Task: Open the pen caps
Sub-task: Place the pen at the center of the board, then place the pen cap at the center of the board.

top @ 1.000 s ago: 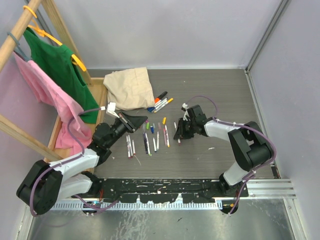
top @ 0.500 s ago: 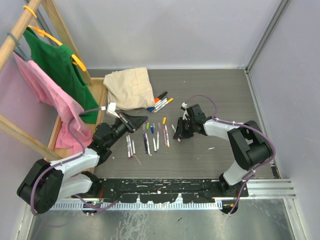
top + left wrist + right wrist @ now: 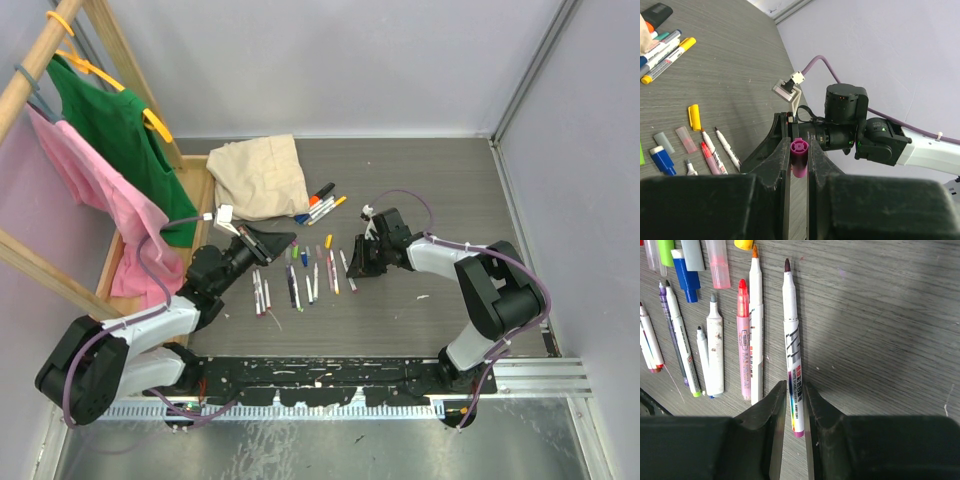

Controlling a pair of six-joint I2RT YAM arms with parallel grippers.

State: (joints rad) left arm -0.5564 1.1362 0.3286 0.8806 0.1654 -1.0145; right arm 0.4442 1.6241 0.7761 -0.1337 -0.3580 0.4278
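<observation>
Pens (image 3: 311, 279): row mid-table
Left gripper (image 3: 288, 241): just left of row
Right gripper (image 3: 357, 268): at rightmost pen (image 3: 345, 262)
Beige cloth (image 3: 258, 176): back left

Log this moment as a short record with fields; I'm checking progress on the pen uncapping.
left fingers: shut on a magenta cap, held in the air
right fingers: low over the table, flanking the tail of the purple-tipped pen; grip unclear
purple-tipped pen: uncapped, lying flat
yellow cap: loose on the table
row of pens: lying beside the purple-tipped pen, several uncapped
</observation>
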